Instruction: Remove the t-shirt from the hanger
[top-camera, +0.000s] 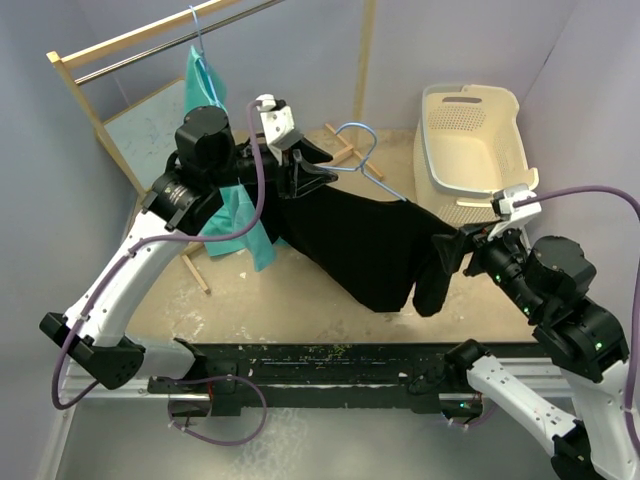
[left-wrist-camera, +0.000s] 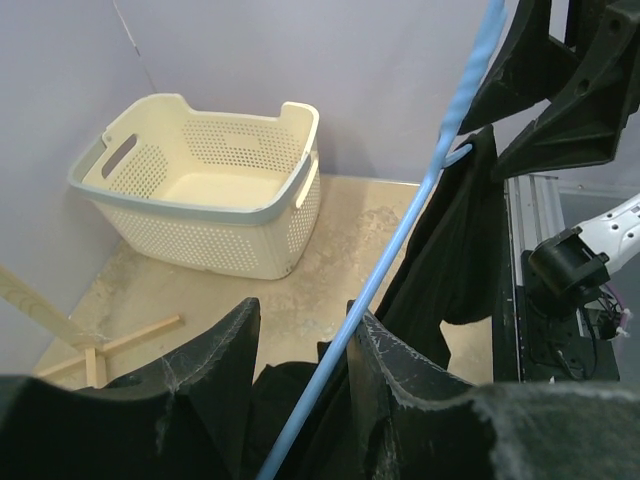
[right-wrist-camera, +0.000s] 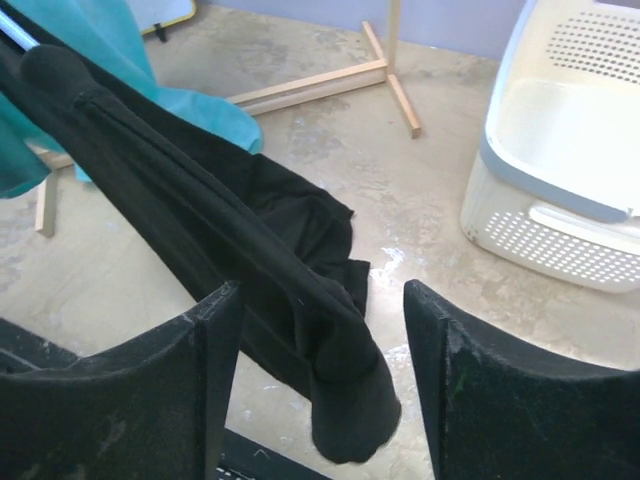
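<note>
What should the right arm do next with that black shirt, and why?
Probably close the right gripper on the black t-shirt sleeve hanging between its open fingers and pull away; the left gripper holds the blue hanger, shirt draped on it.

A cream laundry basket (top-camera: 478, 145) stands well apart from a teal garment (top-camera: 205, 85).

t-shirt (top-camera: 360, 245): black cloth, matt, soft folds
hanger (left-wrist-camera: 395, 240): light blue, smooth, faint sheen
laundry basket (left-wrist-camera: 220, 240): cream plastic, smooth, perforated walls
rack (top-camera: 90, 115): pale bare wood
teal garment (top-camera: 205, 85): thin matt cloth
table (top-camera: 300, 295): beige, rough, scuffed whitish
</note>
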